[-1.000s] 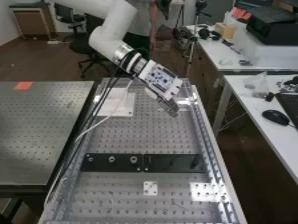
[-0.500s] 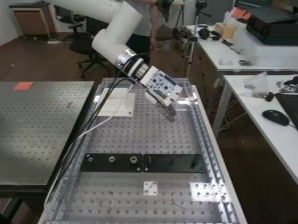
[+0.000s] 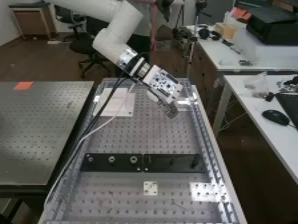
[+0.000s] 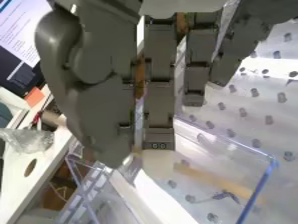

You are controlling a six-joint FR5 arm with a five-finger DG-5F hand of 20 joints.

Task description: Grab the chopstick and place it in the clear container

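In the high view the hand [image 3: 167, 106] hangs over the far right part of the perforated plate, tilted down to the right. Straight dark fingers of the hand [image 4: 159, 110] stand side by side in the wrist view, with the thumb alongside. Just past the fingertips is the clear container [image 4: 229, 141], its transparent rim crossing in front of the plate. A tan strip that looks like the chopstick [image 4: 223, 186] shows through its wall; whether it lies inside or behind the container, I cannot tell. Whether its near end touches a fingertip is hidden.
A black bar [image 3: 110, 161] crosses the middle of the perforated plate. A white sheet [image 3: 120, 104] lies at the far left of it. Clear walls and rails run along the plate's sides. Cables hang from the arm over the left side. A desk [image 3: 246, 112] with a mouse stands right.
Over the last second the arm and the palm have shifted a little to the right in the high view. The hanging cables have swung and now bow differently.
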